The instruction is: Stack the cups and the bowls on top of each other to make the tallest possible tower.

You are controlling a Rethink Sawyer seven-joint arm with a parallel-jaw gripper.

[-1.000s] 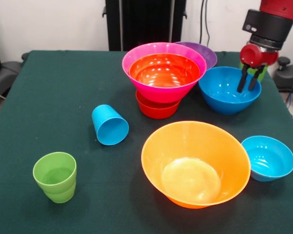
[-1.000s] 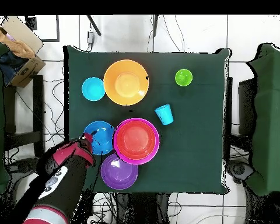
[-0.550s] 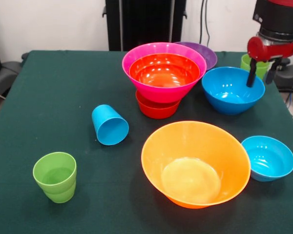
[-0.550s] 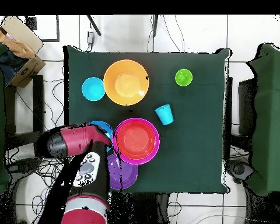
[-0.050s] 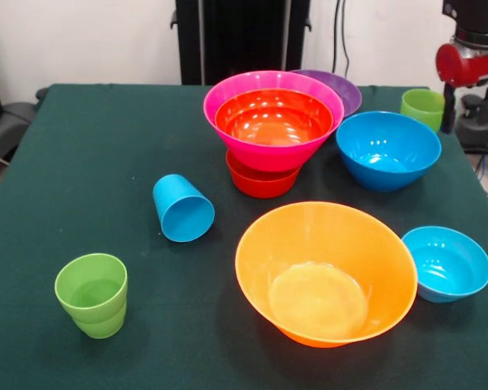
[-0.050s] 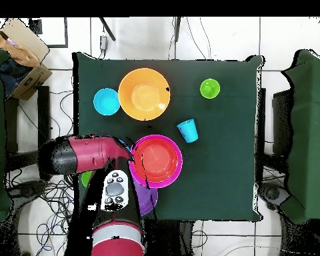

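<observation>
On the dark green tabletop [image 6: 223, 167], a large glossy orange plastic bowl [image 6: 144, 94] sits near the far edge, with a small blue bowl [image 6: 107, 101] just left of it and a lime green tumbler [image 6: 210, 88] well to its right. A sky blue tumbler [image 6: 187, 130] lies near the middle. The red-orange bowl [image 6: 155, 161] nests inside the large pink bowl [image 6: 171, 175]. The red and black arm [image 6: 89, 155] reaches across the left side, covering most of the purple bowl [image 6: 147, 198]; a green patch [image 6: 87, 178] beside it is possibly another tumbler.

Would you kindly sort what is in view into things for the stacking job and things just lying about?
For the job:
- pink bowl with red-orange bowl in it
- purple bowl
- blue bowl
- orange bowl
- small blue bowl
- blue cup
- green cups

Lying about:
- cardboard box
</observation>
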